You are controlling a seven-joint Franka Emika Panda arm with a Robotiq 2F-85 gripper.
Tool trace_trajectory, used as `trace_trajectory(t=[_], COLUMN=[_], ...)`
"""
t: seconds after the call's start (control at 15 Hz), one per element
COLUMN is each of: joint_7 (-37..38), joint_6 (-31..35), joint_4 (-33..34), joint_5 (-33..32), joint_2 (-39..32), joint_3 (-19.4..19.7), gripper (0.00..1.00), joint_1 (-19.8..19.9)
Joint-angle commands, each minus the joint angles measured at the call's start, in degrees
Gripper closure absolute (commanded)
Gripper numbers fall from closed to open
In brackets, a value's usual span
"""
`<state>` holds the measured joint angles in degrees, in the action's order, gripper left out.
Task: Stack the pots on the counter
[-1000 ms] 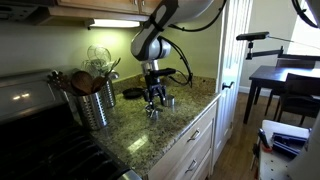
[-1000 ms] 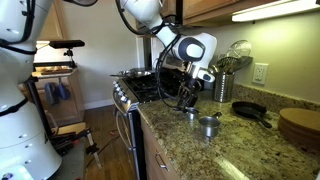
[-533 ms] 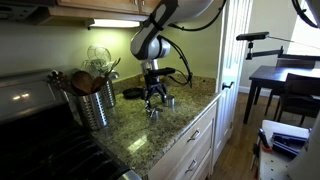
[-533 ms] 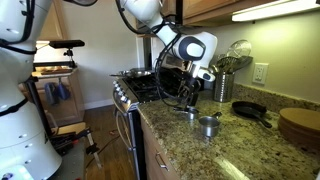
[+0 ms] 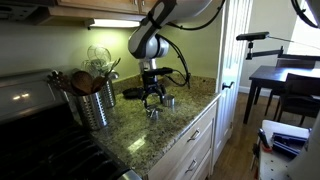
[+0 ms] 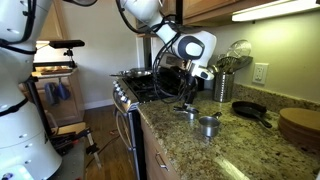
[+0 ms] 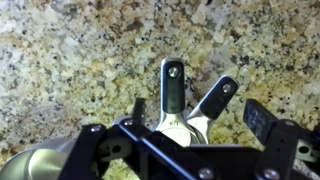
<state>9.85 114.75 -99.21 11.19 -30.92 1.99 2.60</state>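
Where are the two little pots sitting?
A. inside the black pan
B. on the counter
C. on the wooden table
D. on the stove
B: in an exterior view both pots stand on the speckled counter, not on anything else.

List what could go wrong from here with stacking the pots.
1. In the wrist view, one handle lies right beside the other handle under the open hand; closing could catch both.
2. The handles look slim and shiny, so a pot might tip or slip once lifted.
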Motion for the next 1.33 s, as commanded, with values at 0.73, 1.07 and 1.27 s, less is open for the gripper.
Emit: trace_trajectory(t=[0.73, 1.07, 1.27], joint_7=[3.42, 3.84, 3.93], joint_6=[5.20, 7.74, 8.27], joint_4=[0.45, 0.44, 0.54], joint_5=[-0.36, -1.03, -1.47], joint_2=[-0.94, -2.35, -2.84], joint_3=[0.50, 0.94, 1.27], gripper=[0.00, 0.00, 0.00], joint_1=[-0.95, -0.96, -0.94])
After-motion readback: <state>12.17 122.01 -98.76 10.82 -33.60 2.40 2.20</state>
